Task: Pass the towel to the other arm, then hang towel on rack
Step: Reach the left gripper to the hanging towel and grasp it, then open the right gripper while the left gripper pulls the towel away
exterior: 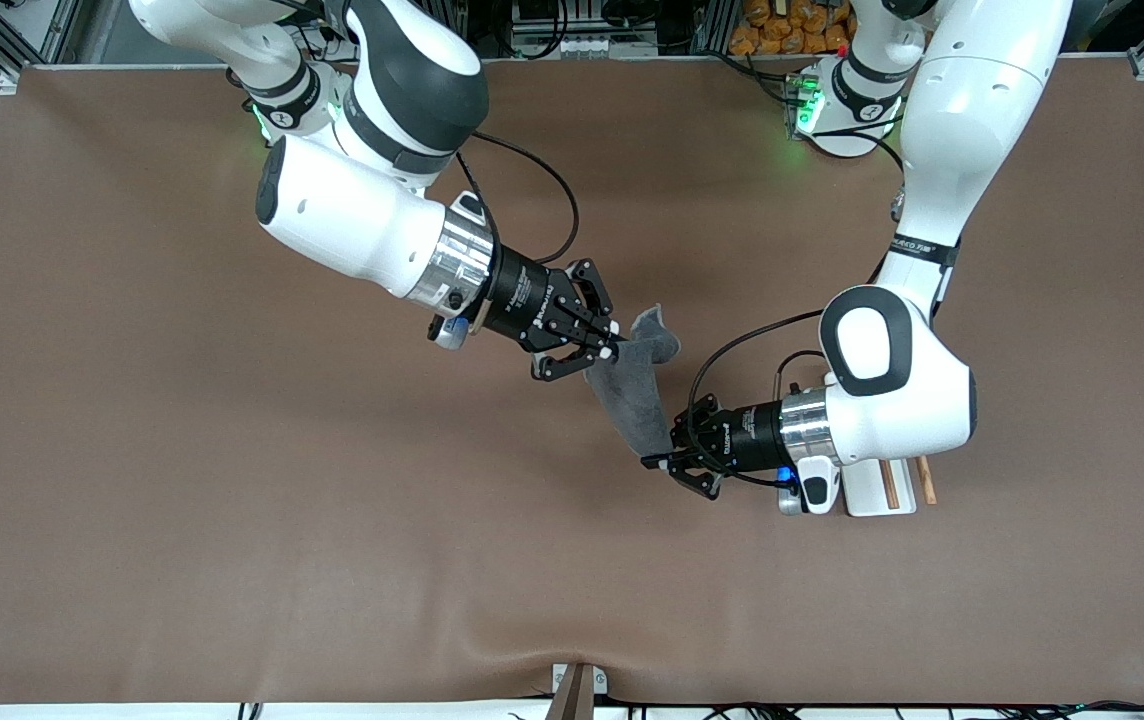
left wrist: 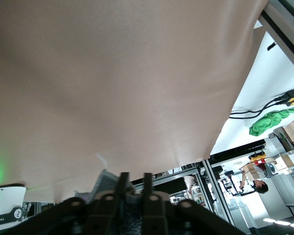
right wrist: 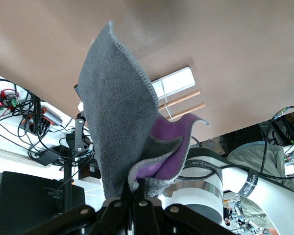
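The dark grey towel (exterior: 632, 395) hangs stretched in the air between my two grippers over the middle of the table. My right gripper (exterior: 610, 347) is shut on its upper end, where the purple patch (right wrist: 171, 152) folds out in the right wrist view (right wrist: 139, 183). My left gripper (exterior: 654, 462) is closing on the towel's lower end, and the grey cloth (left wrist: 105, 183) shows between its fingers in the left wrist view (left wrist: 134, 177). The rack (exterior: 872, 492), a white base with two brown rods, lies under the left arm's wrist and is partly hidden. It also shows in the right wrist view (right wrist: 179, 100).
The brown table cover (exterior: 232, 500) spreads wide around both arms. A small clamp (exterior: 574, 688) sits at the table edge nearest the front camera. The left arm's forearm (exterior: 892, 380) hangs over the rack.
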Available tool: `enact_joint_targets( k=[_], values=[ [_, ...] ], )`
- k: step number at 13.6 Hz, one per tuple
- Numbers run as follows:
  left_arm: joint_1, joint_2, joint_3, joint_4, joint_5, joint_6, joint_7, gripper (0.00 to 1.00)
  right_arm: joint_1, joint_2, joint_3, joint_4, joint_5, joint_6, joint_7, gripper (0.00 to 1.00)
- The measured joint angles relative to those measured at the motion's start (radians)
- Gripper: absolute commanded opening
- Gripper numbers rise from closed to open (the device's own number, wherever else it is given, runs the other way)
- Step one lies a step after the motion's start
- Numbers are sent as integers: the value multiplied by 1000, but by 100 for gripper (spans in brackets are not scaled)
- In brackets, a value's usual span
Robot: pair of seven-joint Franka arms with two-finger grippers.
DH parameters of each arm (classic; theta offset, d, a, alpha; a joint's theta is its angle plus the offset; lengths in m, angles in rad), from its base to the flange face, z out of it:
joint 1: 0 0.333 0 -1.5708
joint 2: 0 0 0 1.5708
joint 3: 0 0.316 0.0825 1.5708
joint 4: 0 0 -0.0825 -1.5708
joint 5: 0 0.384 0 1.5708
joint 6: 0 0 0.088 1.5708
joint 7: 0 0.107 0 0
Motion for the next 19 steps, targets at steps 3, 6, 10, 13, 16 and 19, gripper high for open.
enact_joint_targets(
  k=[3, 6, 10, 13, 16, 19],
  values=[
    [0, 0, 0, 12, 0, 0, 0, 0, 0, 0, 0, 1, 0, 0, 0, 0],
    [3, -1, 3, 21, 0, 7, 6, 0, 0, 0, 0, 1, 0, 0, 0, 0],
    [50, -32, 9, 41, 65, 7, 62, 0, 0, 0, -2, 1, 0, 0, 1, 100],
    [95, -40, 8, 41, 97, 5, 179, 0, 0, 0, -7, 5, -2, -28, 0, 100],
    [138, -43, 9, 41, 100, -2, 362, 0, 0, 0, -13, 13, -24, -100, -2, 100],
    [187, -47, 10, 41, 124, -63, 549, 0, -2, -15, -16, 34, -170, -228, -10, 100]
  ],
)
